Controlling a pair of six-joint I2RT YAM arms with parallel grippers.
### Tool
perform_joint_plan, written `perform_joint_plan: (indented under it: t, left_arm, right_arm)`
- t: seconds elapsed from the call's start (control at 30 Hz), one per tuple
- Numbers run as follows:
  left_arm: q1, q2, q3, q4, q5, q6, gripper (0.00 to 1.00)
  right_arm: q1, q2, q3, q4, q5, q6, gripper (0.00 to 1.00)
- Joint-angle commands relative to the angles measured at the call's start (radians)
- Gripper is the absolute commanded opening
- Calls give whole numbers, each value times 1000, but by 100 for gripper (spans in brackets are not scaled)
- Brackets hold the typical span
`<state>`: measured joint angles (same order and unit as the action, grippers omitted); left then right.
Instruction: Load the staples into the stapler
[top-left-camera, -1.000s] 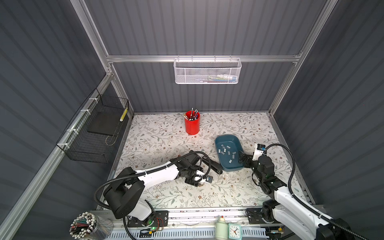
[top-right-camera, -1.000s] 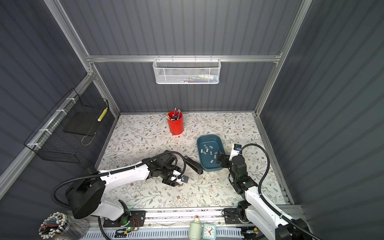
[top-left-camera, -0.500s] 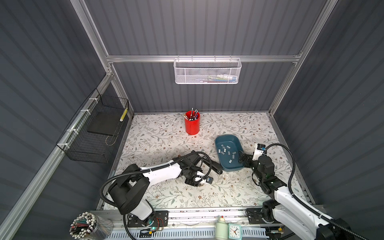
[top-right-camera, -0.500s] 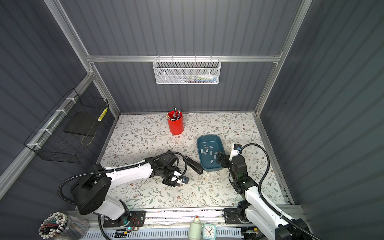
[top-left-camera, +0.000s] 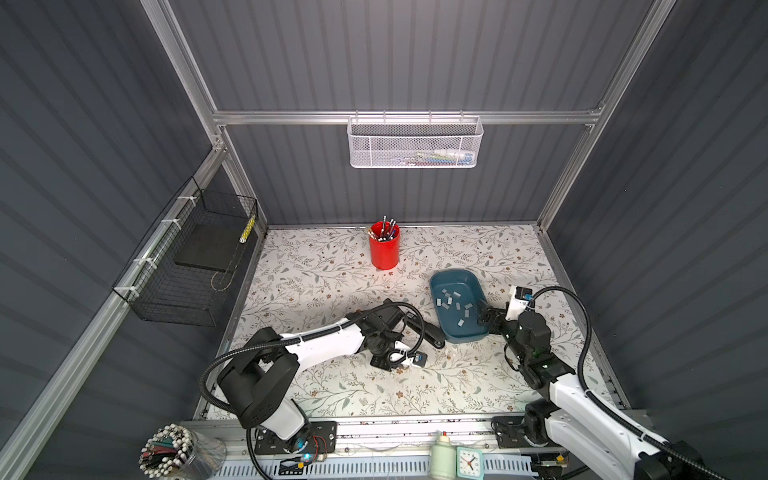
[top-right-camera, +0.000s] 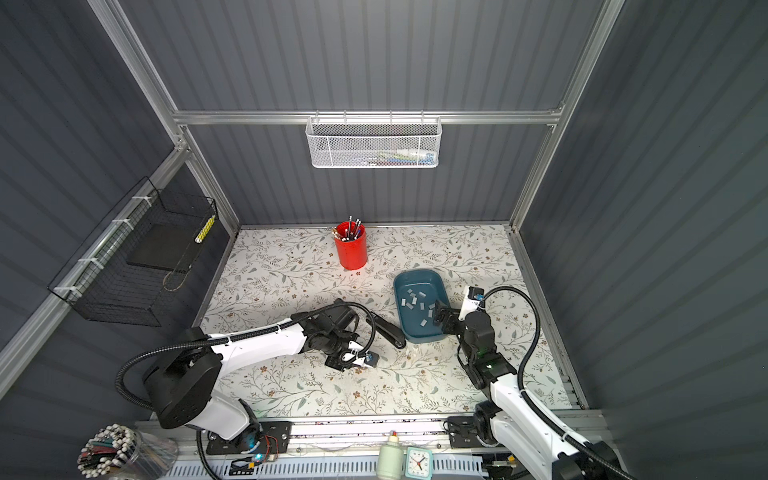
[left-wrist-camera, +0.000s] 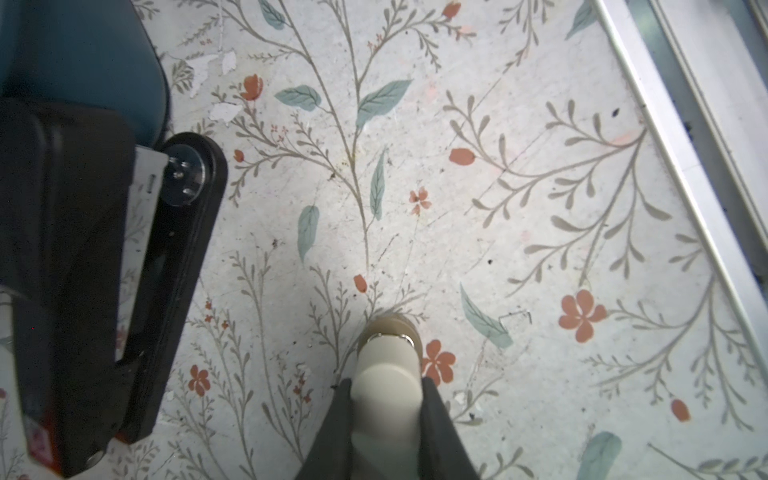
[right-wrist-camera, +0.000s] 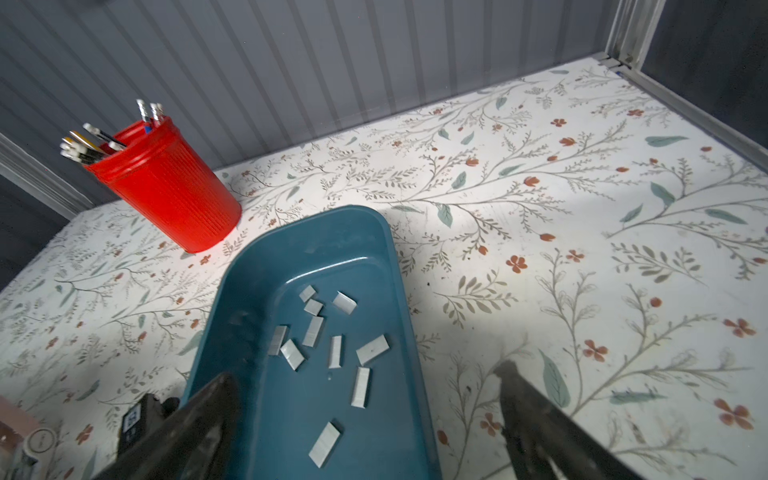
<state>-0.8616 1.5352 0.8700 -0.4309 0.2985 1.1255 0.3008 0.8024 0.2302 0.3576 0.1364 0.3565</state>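
10 staples (right-wrist-camera: 335, 351) in tray (right-wrist-camera: 311, 241) (stapler (left-wrist-camera: 62, 249) beside)

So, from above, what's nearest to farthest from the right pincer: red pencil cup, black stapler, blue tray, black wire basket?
From the right pincer, in a top view:
1. Blue tray, right at the pincer's tips.
2. Black stapler, just left of the tray.
3. Red pencil cup, toward the back wall.
4. Black wire basket, hanging on the left wall.
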Motion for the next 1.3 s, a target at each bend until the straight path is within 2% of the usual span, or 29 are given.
perform_joint_plan:
  t: [0.0,0.1,0.13,0.23,0.33,0.4,0.6,0.7,0.83,1.27]
  left_arm:
    - [24,-123,9,87,11,-68,0]
    - [80,-232,-28,207,24,-122,0]
    - [110,-270,-44,249,67,-148,0]
    - [157,-352,-83,352,80,-193,0]
    - [158,-366,-85,365,57,-192,0]
    - [158,-359,-70,351,59,-193,0]
    - [157,-390,-87,382,53,-206,0]
    - [157,-403,-85,379,72,-210,0]
    - [158,-403,-85,378,75,-210,0]
    - [157,-393,-72,363,92,-223,0]
  right_arm:
    - [-3,-39,6,39,-77,27,97]
    - [3,-70,50,-34,-191,96,92]
    - [11,-78,63,-54,-220,123,87]
    - [103,-77,93,-64,-232,180,76]
    - [307,-48,185,-125,-121,164,68]
    - [426,-14,241,-135,-50,165,67]
    - [589,98,287,-38,2,249,64]
    - [626,150,305,-26,46,266,65]
    - [643,205,323,-14,45,272,65]
    - [646,242,321,26,26,285,61]
